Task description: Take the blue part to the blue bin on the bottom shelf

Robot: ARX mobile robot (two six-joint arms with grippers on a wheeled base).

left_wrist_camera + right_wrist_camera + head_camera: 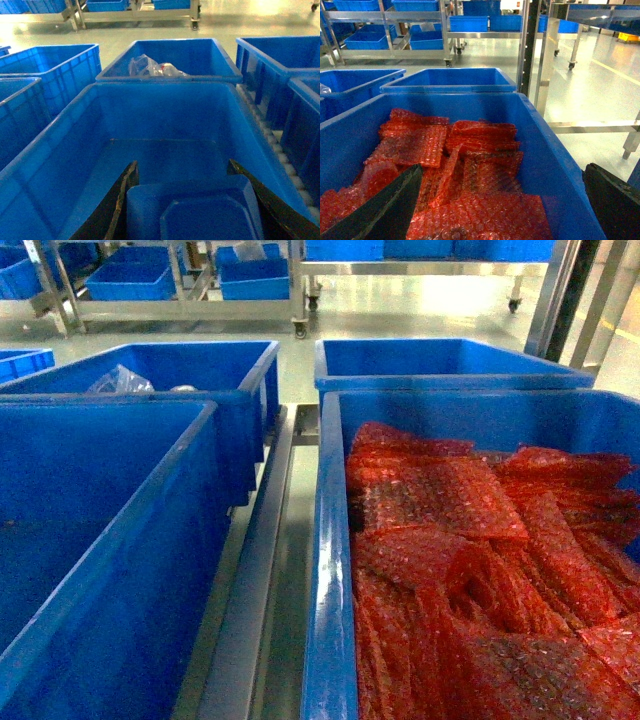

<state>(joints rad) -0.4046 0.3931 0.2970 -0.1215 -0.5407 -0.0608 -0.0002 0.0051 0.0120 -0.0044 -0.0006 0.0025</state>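
Note:
In the left wrist view a blue part (200, 210), a blocky moulded piece with bevelled corners, sits between the two dark fingers of my left gripper (183, 167), which is shut on it. It hangs above the inside of an empty blue bin (60, 150). The same bin (110, 540) fills the left of the head view. This bin rests on the bottom shelf, whose white rollers (274, 142) and steel rail (250, 580) show beside it. My right gripper (503, 172) stands open over another bin. Neither gripper appears in the head view.
The right bin (330, 570) is full of red bubble-wrap bags (470, 570). Behind the empty bin, a further blue bin (170, 55) holds clear plastic bags (150, 67). More blue bins stand to the left and right. Steel racks on castors (300, 328) line the far floor.

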